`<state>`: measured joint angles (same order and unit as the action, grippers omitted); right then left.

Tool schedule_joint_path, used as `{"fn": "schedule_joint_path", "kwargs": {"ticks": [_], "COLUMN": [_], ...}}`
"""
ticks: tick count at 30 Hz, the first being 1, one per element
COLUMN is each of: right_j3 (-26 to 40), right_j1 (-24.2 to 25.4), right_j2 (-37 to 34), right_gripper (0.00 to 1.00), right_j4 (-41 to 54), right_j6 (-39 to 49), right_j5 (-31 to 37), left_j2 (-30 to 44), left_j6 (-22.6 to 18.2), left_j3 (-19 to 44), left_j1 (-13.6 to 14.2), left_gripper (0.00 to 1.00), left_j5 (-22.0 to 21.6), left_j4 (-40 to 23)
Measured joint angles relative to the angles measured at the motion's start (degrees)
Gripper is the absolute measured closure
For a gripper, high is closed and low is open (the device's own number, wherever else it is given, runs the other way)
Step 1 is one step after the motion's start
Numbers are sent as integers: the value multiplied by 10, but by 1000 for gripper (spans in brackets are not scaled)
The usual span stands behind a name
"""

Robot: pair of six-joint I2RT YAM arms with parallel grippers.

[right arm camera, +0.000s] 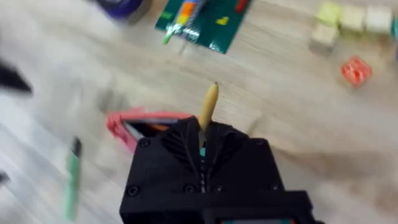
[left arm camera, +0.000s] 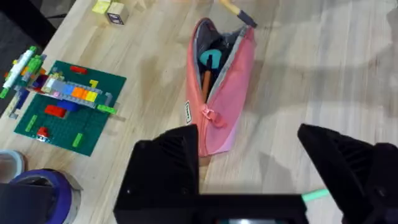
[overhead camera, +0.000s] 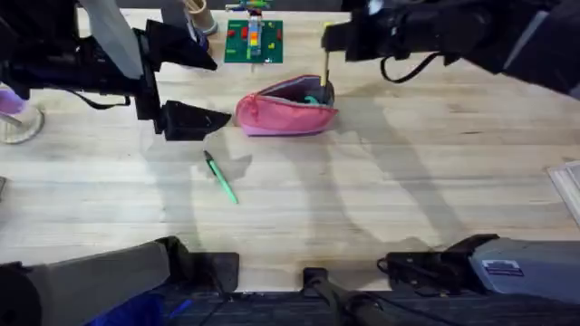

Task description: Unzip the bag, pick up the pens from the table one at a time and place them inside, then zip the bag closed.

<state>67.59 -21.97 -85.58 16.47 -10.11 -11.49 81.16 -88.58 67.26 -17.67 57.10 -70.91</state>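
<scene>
The pink pencil pouch (overhead camera: 285,112) lies on the wooden surface (overhead camera: 408,181) toward the far middle, its zipper open and a gap showing dark lining. Inside the opening, the left wrist view shows a teal item and an orange shaft. The pouch's pink zipper pull (left arm camera: 209,114) hangs at one end of the opening.

The green pen (overhead camera: 220,177) lies flat on the surface, nearer than the pouch and to its left, apart from it, its dark tip toward the far side.

The right gripper (overhead camera: 328,38) is held above the right end of the pouch, closed on the yellow-orange pen (overhead camera: 325,65), which hangs upright with its lower end at the pouch opening. In the right wrist view the pen (right arm camera: 207,106) projects from between the closed fingers.

The left gripper (overhead camera: 181,83) is spread wide, holding nothing, just left of the pouch.

The green building-block plate (overhead camera: 255,40) sits beyond the pouch.
</scene>
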Motion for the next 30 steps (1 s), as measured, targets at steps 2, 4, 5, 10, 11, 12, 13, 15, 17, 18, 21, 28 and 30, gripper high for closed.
{"fn": "schedule_joint_path", "kwargs": {"ticks": [2,4,5,10,11,12,13,15,17,18,21,28,30], "right_j3": [0,0,0,0,0,0,0,0,0,0,0,0,0], "right_j1": [-16,-30,-36,-59,-62,-66,-69,-77,-88,-94,-110,-117,-117], "right_j2": [0,0,0,-3,-7,-13,-18,-34,-48,-53,-66,-112,-126], "right_gripper": [968,968,968,968,968,968,968,968,968,968,968,968,969], "right_j4": [1,2,2,2,2,2,2,3,3,3,2,-4,-11], "right_j6": [78,163,203,394,423,452,474,523,568,589,643,706,712], "right_j5": [-1,-1,-1,-1,-1,-1,-1,-1,-1,-1,-1,0,1], "left_j2": [0,0,0,0,0,0,0,0,0,0,0,0,0], "left_j6": [0,0,0,0,0,0,0,0,0,0,0,0,0], "left_j3": [0,0,0,0,0,0,0,0,0,0,0,0,0], "left_j1": [0,0,0,0,0,0,0,0,0,0,0,0,0], "left_gripper": [8,7,7,7,7,7,7,7,7,7,7,7,7], "left_j5": [0,0,0,0,0,-1,-1,-1,-1,-1,-1,-1,-1], "left_j4": [0,0,0,0,0,0,0,0,0,0,0,0,0]}}
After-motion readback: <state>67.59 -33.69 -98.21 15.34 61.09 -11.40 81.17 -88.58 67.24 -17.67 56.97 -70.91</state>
